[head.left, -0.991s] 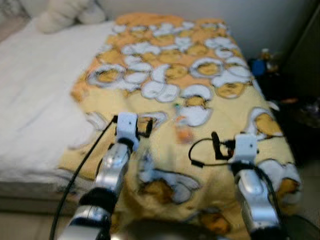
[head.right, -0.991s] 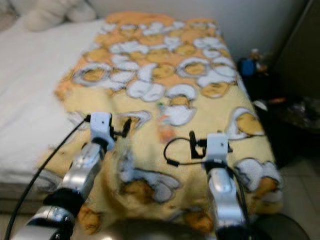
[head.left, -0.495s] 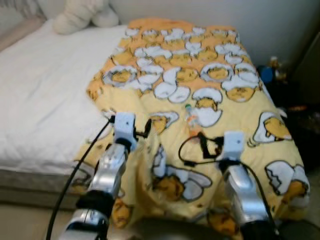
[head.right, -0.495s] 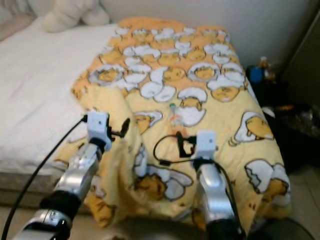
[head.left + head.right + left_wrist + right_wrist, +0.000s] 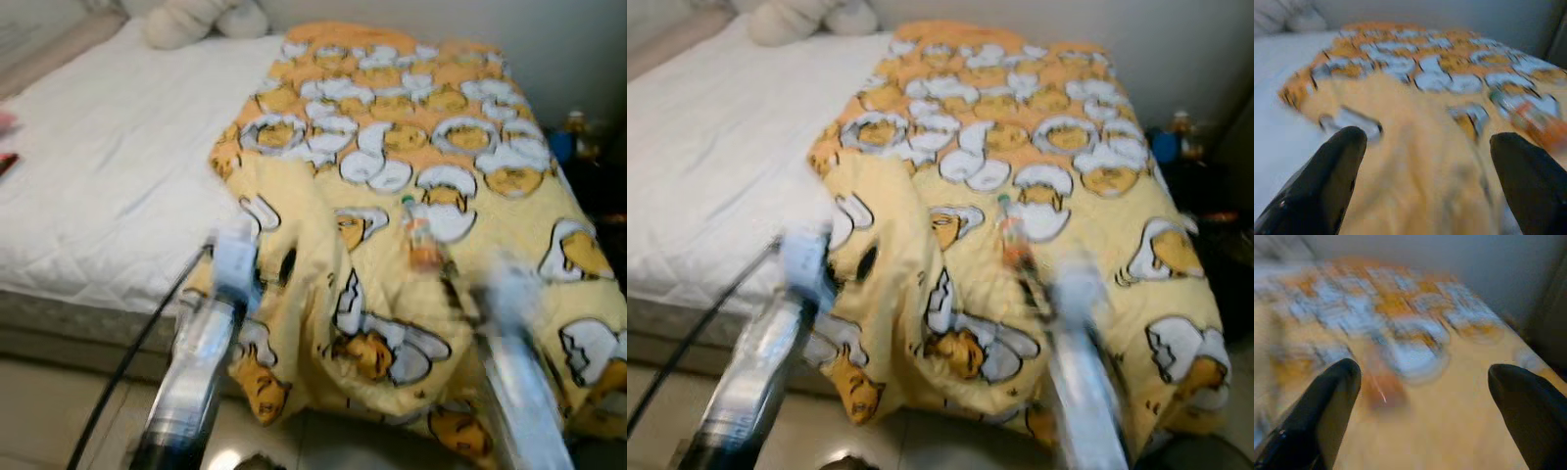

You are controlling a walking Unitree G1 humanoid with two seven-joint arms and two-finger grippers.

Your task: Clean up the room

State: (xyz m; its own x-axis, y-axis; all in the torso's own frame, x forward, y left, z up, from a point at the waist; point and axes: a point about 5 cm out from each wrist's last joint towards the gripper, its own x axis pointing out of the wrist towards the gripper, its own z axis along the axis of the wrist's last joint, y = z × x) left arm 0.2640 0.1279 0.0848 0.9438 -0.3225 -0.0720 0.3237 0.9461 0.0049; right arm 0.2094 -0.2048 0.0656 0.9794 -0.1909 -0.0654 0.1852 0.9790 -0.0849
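Blanket (image 5: 421,176) with egg pictures lies bunched over the right half of the bed (image 5: 108,186), with a small bottle (image 5: 419,227) on it mid-frame. Both the left pincer (image 5: 1425,181) and right pincer (image 5: 1422,416) are wide and hold nothing. Tidying looks barely begun.
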